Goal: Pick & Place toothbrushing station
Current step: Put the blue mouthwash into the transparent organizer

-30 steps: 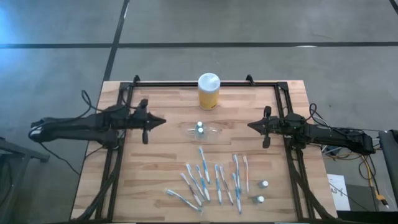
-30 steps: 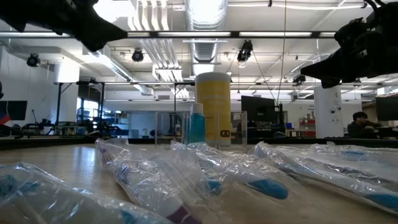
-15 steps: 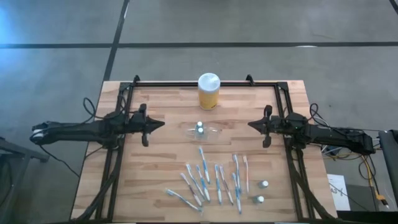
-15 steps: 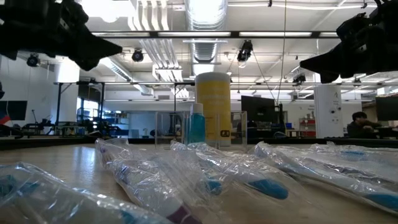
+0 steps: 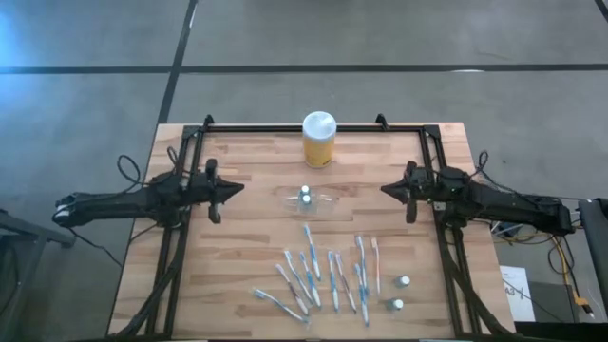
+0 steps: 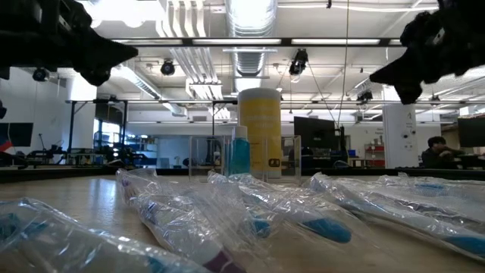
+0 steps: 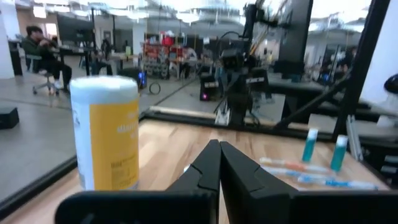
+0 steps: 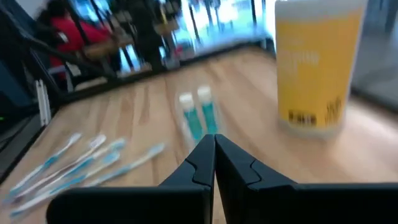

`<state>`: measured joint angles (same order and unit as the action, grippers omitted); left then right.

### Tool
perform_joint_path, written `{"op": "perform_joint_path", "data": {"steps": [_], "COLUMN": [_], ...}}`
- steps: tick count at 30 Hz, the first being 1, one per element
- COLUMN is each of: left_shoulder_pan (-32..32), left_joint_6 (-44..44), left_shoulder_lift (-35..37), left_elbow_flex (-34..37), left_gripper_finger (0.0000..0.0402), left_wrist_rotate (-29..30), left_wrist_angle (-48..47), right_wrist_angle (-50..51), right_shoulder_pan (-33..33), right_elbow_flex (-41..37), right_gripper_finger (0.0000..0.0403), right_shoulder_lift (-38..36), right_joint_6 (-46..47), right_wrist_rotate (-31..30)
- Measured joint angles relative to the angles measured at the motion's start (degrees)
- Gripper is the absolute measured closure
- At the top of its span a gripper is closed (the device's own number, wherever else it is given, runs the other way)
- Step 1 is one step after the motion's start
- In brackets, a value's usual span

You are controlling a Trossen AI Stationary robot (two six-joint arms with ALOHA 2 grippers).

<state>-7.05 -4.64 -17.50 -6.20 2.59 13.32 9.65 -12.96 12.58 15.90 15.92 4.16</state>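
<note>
On the wooden table (image 5: 247, 237), slim toothbrushes (image 5: 318, 275) (plastic-wrapped, crinkly).

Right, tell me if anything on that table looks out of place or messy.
The toothbrushes lie loose and scattered at odd angles on the near half of the table, not in the clear holder at mid-table, which has only two small blue tubes in it. Two white-capped pieces sit apart beside them. Nothing looks spilled or damaged.
</note>
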Motion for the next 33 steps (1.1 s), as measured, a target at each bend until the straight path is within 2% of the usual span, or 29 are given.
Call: {"op": "perform_joint_path", "data": {"steps": [2, 6, 12, 20, 25, 33], "left_shoulder_pan": [0.0, 0.0, 0.0, 0.0, 0.0, 0.0], "left_joint_6": [0.0, 0.0, 0.6, 0.9, -0.1, -0.3], "left_shoulder_lift": [0.2, 0.1, 0.2, 0.1, 0.1, 0.1], "left_elbow_flex": [-0.1, -0.1, -0.3, -0.3, -0.2, -0.3], "left_gripper_finger": [0.0394, 0.0396, 0.0392, 0.0395, 0.0393, 0.0396], "left_wrist_rotate": [0.0, 0.0, 0.0, 0.0, 0.0, -1.7], "left_wrist_angle": [-0.4, -1.4, -1.3, -2.2, -4.3, -6.6], "right_wrist_angle": [8.1, 15.9, 27.3, 58.5, 69.1, 68.6], "right_shoulder_pan": [1.2, 5.4, 14.3, 25.7, 33.2, 49.0], "right_elbow_flex": [6.4, 18.1, 33.9, 54.9, 60.2, 58.1], "right_gripper_finger": [0.0394, 0.0394, 0.0394, 0.0394, 0.0394, 0.0393], "right_shoulder_lift": [1.9, 7.1, 18.8, 35.0, 42.4, 50.1], "right_joint_6": [2.5, 5.1, 11.8, 30.2, 46.8, 64.4], "right_wrist_rotate": [-1.4, -2.7, -6.5, -14.7, -14.7, -17.0]}}
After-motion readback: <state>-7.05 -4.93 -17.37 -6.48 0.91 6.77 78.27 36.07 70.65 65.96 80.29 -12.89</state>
